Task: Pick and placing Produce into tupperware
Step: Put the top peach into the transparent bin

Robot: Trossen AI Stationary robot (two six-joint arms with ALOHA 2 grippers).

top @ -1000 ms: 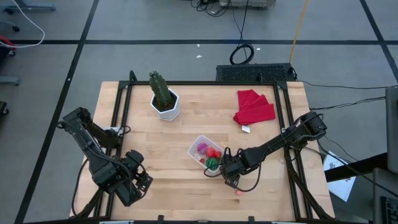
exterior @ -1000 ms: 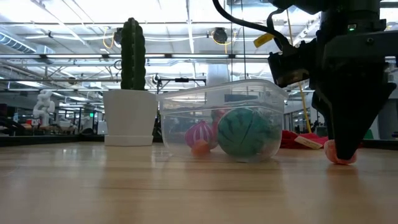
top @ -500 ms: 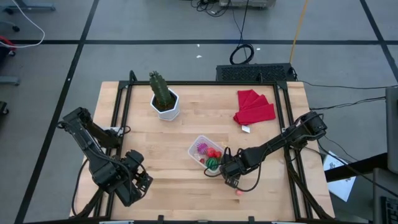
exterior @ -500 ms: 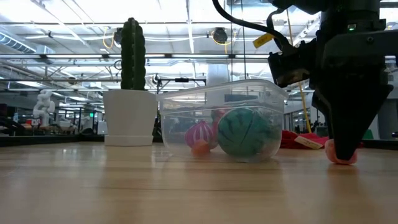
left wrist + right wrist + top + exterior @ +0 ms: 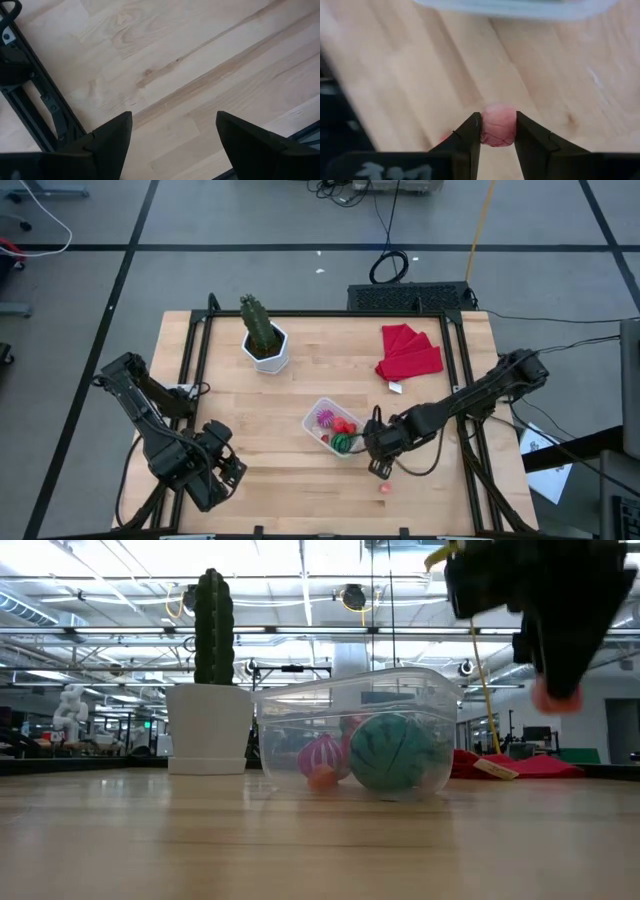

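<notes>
Right wrist view shows you the right hand (image 5: 497, 131) clamped on a pink berry (image 5: 497, 131). Since 1 second ago it has lifted off the tabletop (image 5: 300, 840), beside the tupperware (image 5: 355, 730).

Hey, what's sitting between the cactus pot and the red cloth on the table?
Nothing. In the high view, the stretch between the white cactus pot and the red cloth is bare wood; the tupperware sits nearer the front edge, off that line.

— Where is the tupperware (image 5: 332, 426)?
— I see it mid-table, produce (image 5: 340, 440) inside; right gripper (image 5: 378, 468) just beside it, one berry (image 5: 384, 488) on the table nearer the front edge.
</notes>
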